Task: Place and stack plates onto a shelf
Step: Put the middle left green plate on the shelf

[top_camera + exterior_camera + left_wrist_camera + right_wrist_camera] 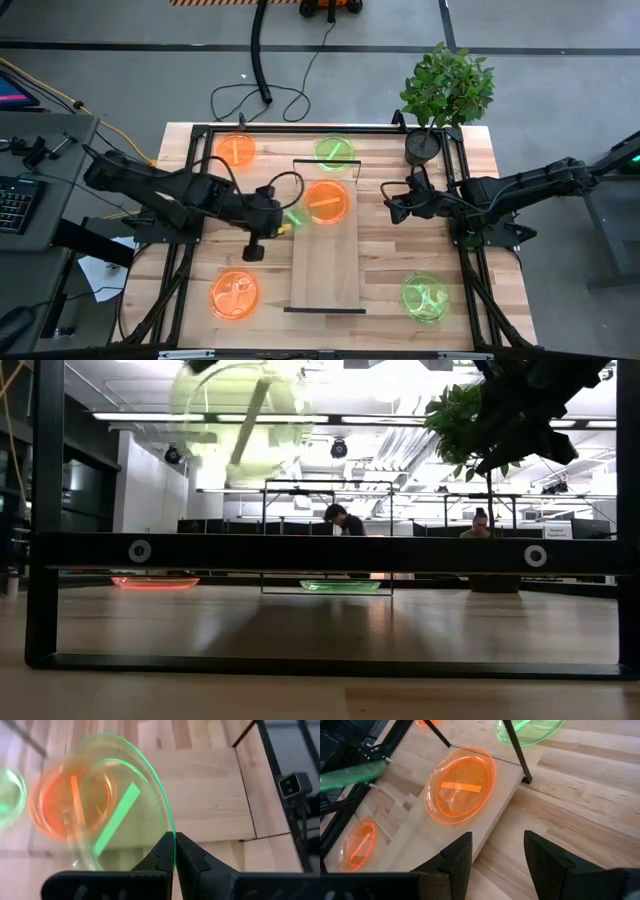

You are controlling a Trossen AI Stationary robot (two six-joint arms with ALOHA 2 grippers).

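The shelf [325, 265] lies along the table's middle. One orange plate [326, 201] rests flat on the shelf's far half, also seen in the right wrist view as the orange plate [460, 785]. My left gripper [275, 226] is just left of the shelf, shut on a green plate [292, 219], which shows high up in the low view [240, 410]. My right gripper [497, 842] is open over the table right of the shelf [388, 203], holding nothing. Other plates lie flat on the table: green [333, 150] past the shelf's far end, orange [235, 150], orange [234, 295], green [424, 297]. My left gripper [174, 837] pinches the green plate by its rim [171, 827] between the two fingertips, coming from the table's left. The plate is lifted clear of table and shelf and stands tilted on edge, its hollow side turned toward the orange plate [70, 802] on the shelf.
A potted plant [445, 95] stands at the table's far right corner. A black metal frame [200, 130] runs around the tabletop. The near half of the shelf [325, 280] is bare wood. People sit at desks far behind the table [345, 518].
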